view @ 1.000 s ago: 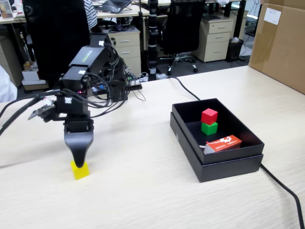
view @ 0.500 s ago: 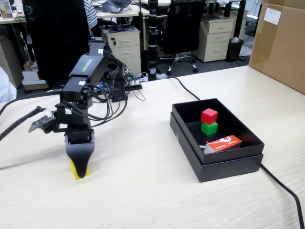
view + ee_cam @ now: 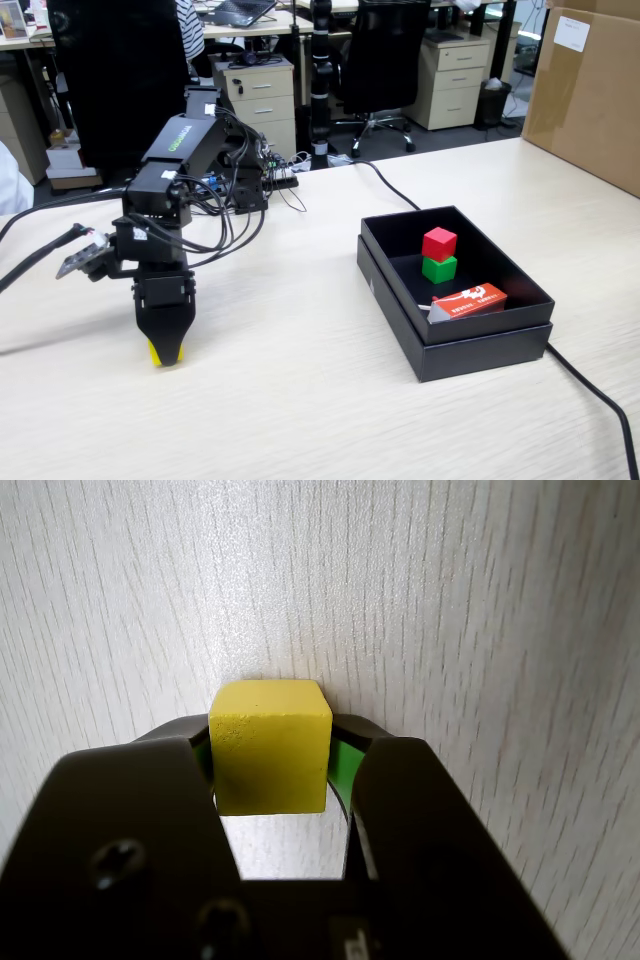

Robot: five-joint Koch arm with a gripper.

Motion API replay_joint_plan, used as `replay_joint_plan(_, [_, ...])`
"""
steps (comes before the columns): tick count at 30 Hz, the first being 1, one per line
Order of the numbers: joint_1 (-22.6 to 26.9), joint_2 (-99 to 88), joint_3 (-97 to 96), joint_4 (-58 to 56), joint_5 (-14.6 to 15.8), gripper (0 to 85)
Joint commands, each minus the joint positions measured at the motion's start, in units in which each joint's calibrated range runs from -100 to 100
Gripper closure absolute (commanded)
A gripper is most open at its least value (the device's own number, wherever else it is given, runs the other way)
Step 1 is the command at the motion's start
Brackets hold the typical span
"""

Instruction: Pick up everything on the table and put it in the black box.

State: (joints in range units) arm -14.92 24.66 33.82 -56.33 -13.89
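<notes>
Beige wood-grain tabletop [image 3: 300, 400] filling lower frame of fixed view; office desks, chairs showing along top. Brown carton [image 3: 590, 90] sitting at upper right edge. Open tabletop lying between arm and box [image 3: 480, 345]. Cable [image 3: 600, 400] running off at lower right. Box sitting right of centre, holding red cube [image 3: 439, 243] on green cube [image 3: 439, 268], with packet [image 3: 468, 300] beside. Fingers [image 3: 200, 755] reaching down at left, closing narrow on yellow cube [image 3: 270, 745], touching both its sides.
</notes>
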Motion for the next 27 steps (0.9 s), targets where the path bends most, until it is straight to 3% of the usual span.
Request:
replay_joint_plan(1, [-0.4,-2.5,1.7,0.7,0.1,84.6])
replay_joint_plan(6, [0.6,-13.5,-5.0,-0.8,1.1,84.6])
replay_joint_plan(12, [5.4,-38.9,-17.8,-1.3,3.9,84.6])
replay_joint_plan(20, [19.8,-64.9,-27.5,-2.4,11.1,84.6])
replay_joint_plan(24, [27.0,-63.6,-22.4,-2.4,14.8,84.6])
replay_joint_plan(27, [29.0,-57.5,-18.0,-2.4,15.8,84.6])
